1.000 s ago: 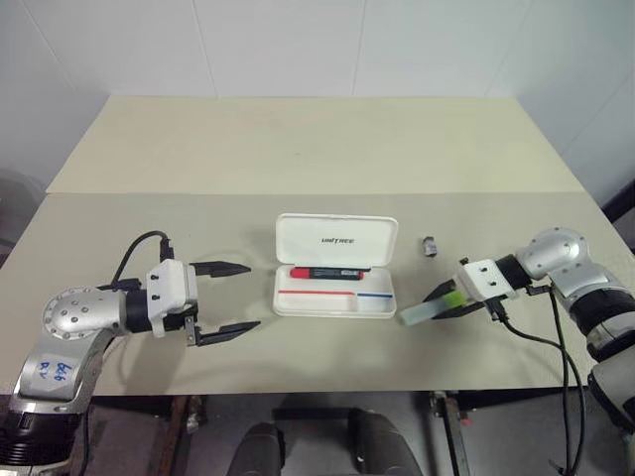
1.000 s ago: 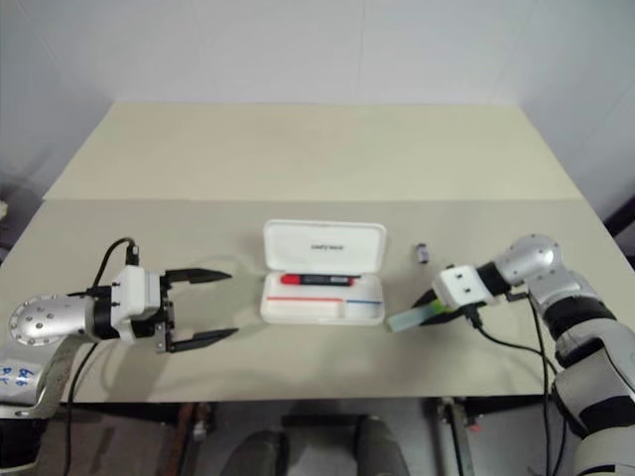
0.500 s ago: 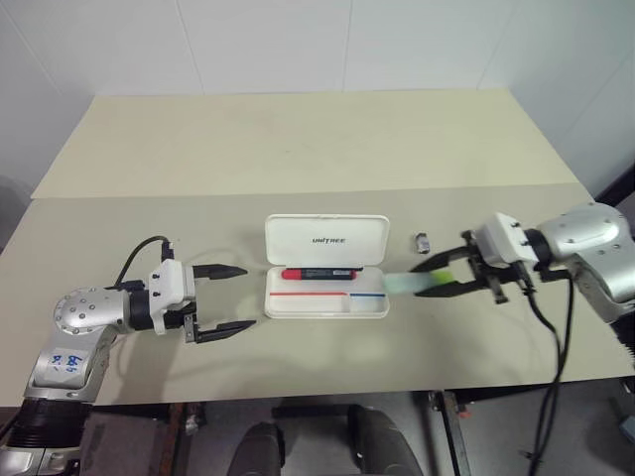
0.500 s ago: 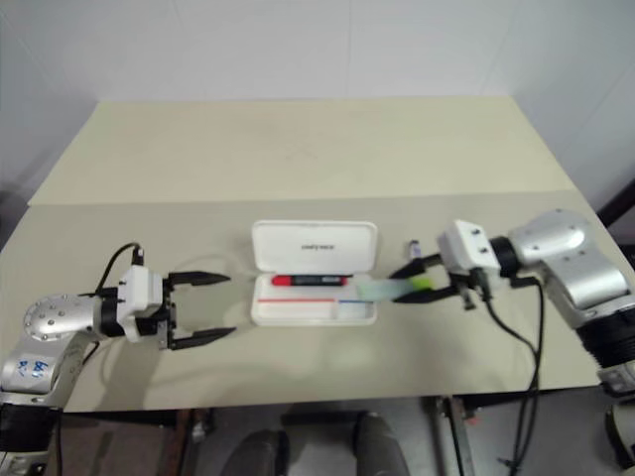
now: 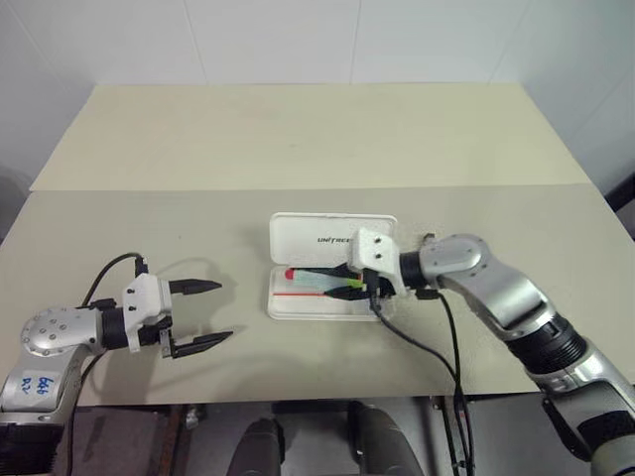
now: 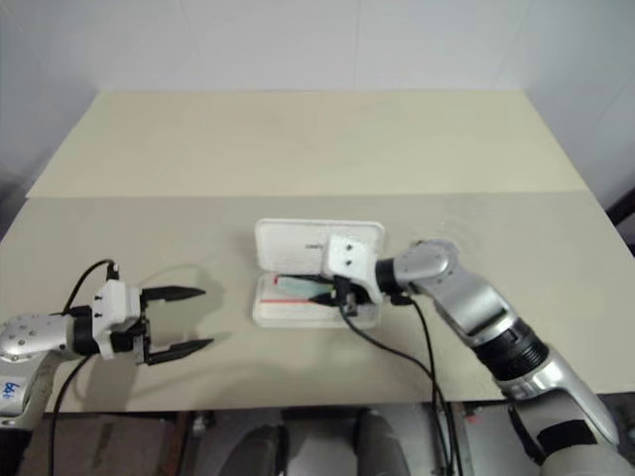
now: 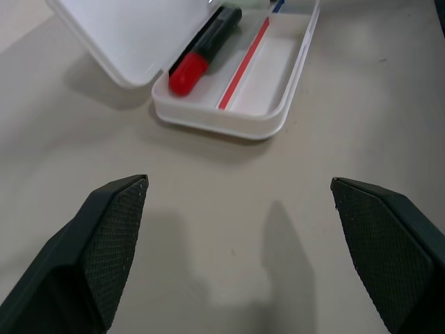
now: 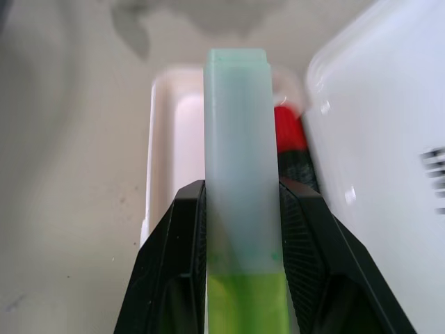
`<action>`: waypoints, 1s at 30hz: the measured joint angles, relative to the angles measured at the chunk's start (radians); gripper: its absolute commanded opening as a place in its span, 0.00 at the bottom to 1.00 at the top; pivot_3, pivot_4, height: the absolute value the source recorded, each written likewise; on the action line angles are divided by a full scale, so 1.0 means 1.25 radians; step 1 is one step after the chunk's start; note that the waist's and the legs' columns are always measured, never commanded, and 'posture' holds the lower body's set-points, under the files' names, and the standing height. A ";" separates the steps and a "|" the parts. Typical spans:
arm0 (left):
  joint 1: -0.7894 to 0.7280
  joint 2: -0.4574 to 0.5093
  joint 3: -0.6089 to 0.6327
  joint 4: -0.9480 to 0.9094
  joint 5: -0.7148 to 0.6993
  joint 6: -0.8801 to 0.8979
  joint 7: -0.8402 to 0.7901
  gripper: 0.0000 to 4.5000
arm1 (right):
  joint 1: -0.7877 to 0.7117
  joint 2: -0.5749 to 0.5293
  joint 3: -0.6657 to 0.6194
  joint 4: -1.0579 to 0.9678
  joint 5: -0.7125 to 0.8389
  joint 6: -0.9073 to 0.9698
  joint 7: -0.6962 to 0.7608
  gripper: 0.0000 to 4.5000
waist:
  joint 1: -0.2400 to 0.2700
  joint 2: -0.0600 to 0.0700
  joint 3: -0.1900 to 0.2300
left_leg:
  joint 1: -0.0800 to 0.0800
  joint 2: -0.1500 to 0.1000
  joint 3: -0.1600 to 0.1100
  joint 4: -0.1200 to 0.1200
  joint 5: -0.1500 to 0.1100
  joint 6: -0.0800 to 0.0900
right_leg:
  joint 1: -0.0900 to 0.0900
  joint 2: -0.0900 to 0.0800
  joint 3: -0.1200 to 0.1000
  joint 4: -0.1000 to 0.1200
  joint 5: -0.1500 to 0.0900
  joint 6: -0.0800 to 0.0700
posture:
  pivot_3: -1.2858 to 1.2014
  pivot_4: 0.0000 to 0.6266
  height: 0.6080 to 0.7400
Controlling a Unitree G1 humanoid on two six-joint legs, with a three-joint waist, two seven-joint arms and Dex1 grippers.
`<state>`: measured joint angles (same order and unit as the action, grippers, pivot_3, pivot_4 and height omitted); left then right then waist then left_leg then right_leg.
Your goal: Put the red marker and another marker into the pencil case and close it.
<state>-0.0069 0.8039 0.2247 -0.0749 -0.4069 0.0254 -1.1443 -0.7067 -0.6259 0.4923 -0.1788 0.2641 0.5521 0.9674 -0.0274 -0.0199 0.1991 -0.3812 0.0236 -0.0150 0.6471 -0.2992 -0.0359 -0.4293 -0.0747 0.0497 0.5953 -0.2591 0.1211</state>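
My left gripper (image 5: 198, 313) hangs over the bare table (image 5: 298, 198) left of the case (image 7: 229, 115), jaws wide apart, nothing between them. Fingertips point toward the case, well short of it.

My right gripper (image 5: 349, 282) is clamped on the highlighter (image 8: 240, 202), pads pressed to both sides of its pale barrel. Highlighter lies roughly level over the open tray, its pale end pointing left along the tray's length. Cannot tell whether it touches the tray floor.

Red marker (image 7: 201, 52) lies inside the tray along the hinge side, red cap at the left end. Lid (image 5: 313, 238) stands open behind the tray.
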 measured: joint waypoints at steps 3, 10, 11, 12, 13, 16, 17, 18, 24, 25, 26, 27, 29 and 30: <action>0.016 0.000 0.003 -0.016 0.000 0.009 0.006 1.00 | -0.007 0.013 0.009 -0.024 -0.022 0.047 -0.001 0.24 | 0.000 -0.001 0.000 | 0.000 0.000 0.000 0.000 0.000 0.000 | 0.000 0.000 -0.001 0.000 0.000 0.000 | 0.52 0.24 1.00; 0.042 0.000 0.010 -0.039 -0.002 0.022 0.018 1.00 | -0.012 0.038 0.023 -0.077 -0.057 0.138 -0.003 0.24 | 0.000 -0.001 0.000 | 0.000 0.001 -0.001 0.000 0.000 0.000 | 0.000 0.001 -0.002 0.001 0.000 0.000 | 0.52 0.24 1.00; 0.042 0.000 0.010 -0.042 -0.002 0.023 0.019 1.00 | -0.016 0.041 0.024 -0.077 -0.060 0.143 -0.003 0.24 | 0.000 -0.001 0.000 | 0.000 0.001 -0.001 0.001 0.000 0.000 | 0.000 0.001 -0.002 0.002 0.000 0.000 | 0.52 0.24 1.00; 0.042 0.000 0.010 -0.047 -0.002 0.023 0.022 1.00 | -0.020 0.043 0.024 -0.078 -0.062 0.150 -0.003 0.24 | -0.001 -0.001 0.000 | 0.000 0.001 -0.001 0.001 0.000 0.000 | 0.000 0.001 -0.002 0.002 0.000 0.000 | 0.52 0.24 1.00; 0.042 0.000 0.010 -0.054 -0.002 0.023 0.023 1.00 | -0.023 0.047 0.024 -0.078 -0.063 0.154 -0.003 0.24 | -0.001 -0.001 -0.001 | 0.000 0.001 -0.001 0.001 0.000 0.000 | 0.000 0.001 -0.002 0.002 0.000 0.000 | 0.52 0.24 1.00; 0.041 -0.001 0.010 -0.056 -0.002 0.026 0.025 1.00 | -0.025 0.057 0.030 -0.078 -0.070 0.154 -0.003 0.24 | -0.001 -0.001 -0.001 | 0.000 0.001 -0.001 0.001 0.000 0.000 | 0.000 0.001 -0.002 0.002 0.000 0.000 | 0.52 0.24 1.00; 0.041 -0.001 0.010 -0.056 -0.002 0.027 0.026 1.00 | -0.025 0.058 0.036 -0.078 -0.073 0.153 -0.003 0.24 | -0.001 -0.001 -0.001 | 0.000 0.001 -0.001 0.001 0.000 0.000 | 0.000 0.001 -0.002 0.002 0.000 0.000 | 0.52 0.24 1.00; 0.040 -0.001 0.010 -0.056 -0.002 0.030 0.028 1.00 | -0.025 0.062 0.043 -0.076 -0.080 0.153 -0.002 0.24 | -0.001 -0.001 -0.001 | 0.000 0.001 -0.001 0.001 0.000 0.000 | 0.000 0.001 -0.002 0.002 0.000 0.000 | 0.52 0.24 1.00; 0.038 -0.002 0.010 -0.056 -0.002 0.034 0.032 1.00 | -0.025 0.073 0.061 -0.073 -0.099 0.148 0.004 0.24 | -0.001 -0.002 -0.001 | 0.000 0.001 -0.001 0.001 0.000 0.000 | 0.000 0.001 -0.002 0.002 0.000 0.000 | 0.52 0.24 1.00; 0.039 -0.002 0.010 -0.056 -0.002 0.034 0.032 1.00 | -0.025 0.075 0.065 -0.071 -0.103 0.144 0.005 0.24 | -0.001 -0.002 -0.001 | 0.000 0.001 -0.001 0.001 0.000 0.000 | 0.000 0.001 -0.002 0.003 0.000 0.000 | 0.52 0.24 1.00; 0.039 -0.002 0.010 -0.056 -0.002 0.036 0.032 1.00 | -0.025 0.077 0.070 -0.068 -0.105 0.138 0.005 0.24 | -0.001 -0.002 -0.001 | 0.000 0.001 -0.001 0.001 0.000 0.000 | 0.000 0.001 -0.002 0.003 0.000 0.000 | 0.52 0.24 1.00; 0.039 -0.002 0.010 -0.056 -0.002 0.038 0.032 1.00 | -0.025 0.081 0.071 -0.067 -0.106 0.134 0.006 0.24 | -0.001 -0.002 -0.001 | 0.000 0.001 -0.001 0.001 0.000 0.000 | 0.000 0.001 -0.002 0.003 0.000 0.000 | 0.52 0.24 1.00; 0.039 -0.002 0.009 -0.057 -0.002 0.040 0.033 1.00 | -0.026 0.089 0.073 -0.063 -0.114 0.132 0.007 0.24 | -0.001 -0.002 -0.001 | 0.001 0.001 -0.001 0.001 0.000 0.000 | 0.000 0.002 -0.002 0.004 0.000 0.000 | 0.52 0.24 1.00; 0.039 -0.002 0.009 -0.057 -0.002 0.042 0.033 1.00 | -0.029 0.093 0.074 -0.057 -0.117 0.132 0.008 0.24 | -0.001 -0.002 -0.001 | 0.001 0.001 -0.001 0.001 0.000 0.000 | 0.000 0.002 -0.002 0.005 0.000 0.000 | 0.52 0.24 1.00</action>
<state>0.0413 0.8011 0.2365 -0.1465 -0.4096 0.0774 -1.1027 -0.7425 -0.5093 0.5845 -0.2507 0.1180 0.7167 0.9771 -0.0290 -0.0222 0.1977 -0.3804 0.0248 -0.0164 0.6487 -0.2992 -0.0358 -0.4292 -0.0727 0.0466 0.6013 -0.2592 0.1210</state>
